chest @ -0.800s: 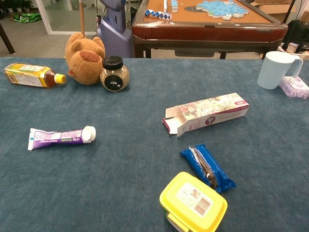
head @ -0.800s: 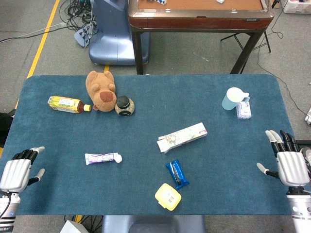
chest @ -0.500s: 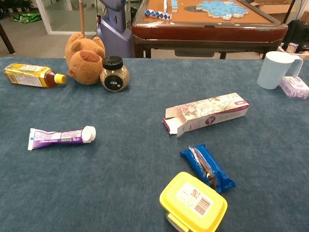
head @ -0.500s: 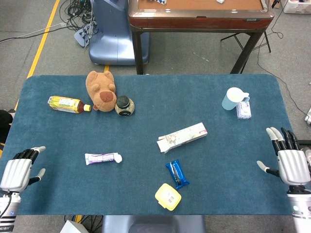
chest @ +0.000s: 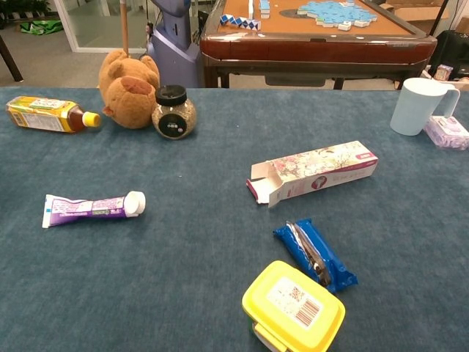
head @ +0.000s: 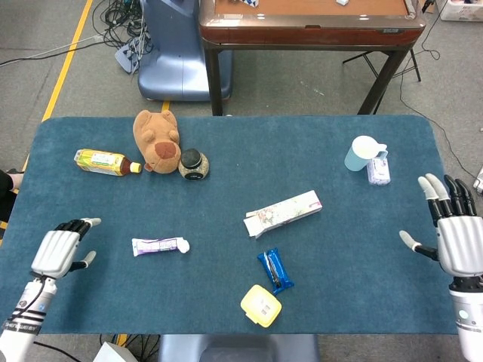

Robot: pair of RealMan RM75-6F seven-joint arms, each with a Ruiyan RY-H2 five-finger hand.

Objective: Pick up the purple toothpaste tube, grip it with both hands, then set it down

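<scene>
we see the toothpaste tube (head: 159, 246) lying flat on the blue table (head: 226, 151), cap toward the carton (head: 283, 213) | left hand (head: 59, 251) empty, fingers loosely apart, near the tube's flat end | right hand (head: 453, 237) empty, fingers spread, at the far right edge

Purple toothpaste tube (chest: 86, 207) with white cap, yellow box (chest: 293, 306), possibly floral-printed carton (chest: 314, 172)
</scene>
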